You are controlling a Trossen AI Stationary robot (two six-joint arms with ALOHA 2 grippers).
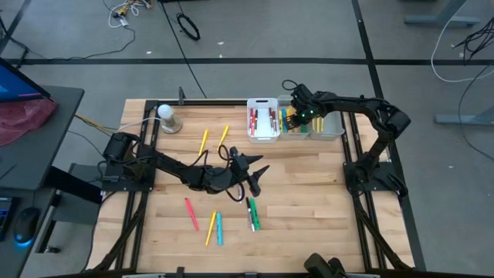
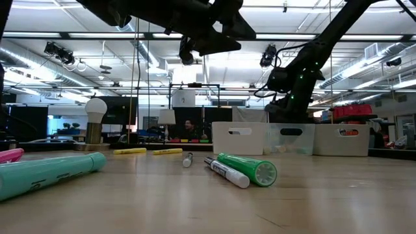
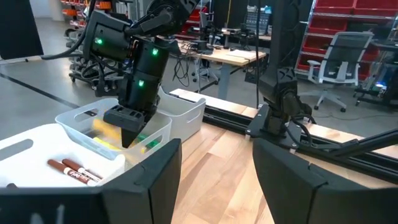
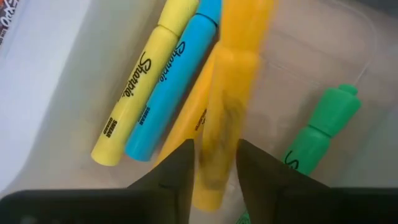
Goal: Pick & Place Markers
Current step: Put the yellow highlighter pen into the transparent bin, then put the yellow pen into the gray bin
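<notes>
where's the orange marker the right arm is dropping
The orange marker sits between the right gripper fingers, over the clear plastic bin at the table's far side, beside a yellow marker and cyan marker.

Left gripper (image 1: 257, 171) fingers apart, right gripper (image 1: 294, 117) lowered

"Sharpie" script legible on yellow marker (image 4: 134, 87) and cyan marker (image 4: 172, 81) barrels; small print below it unreadable.
</notes>
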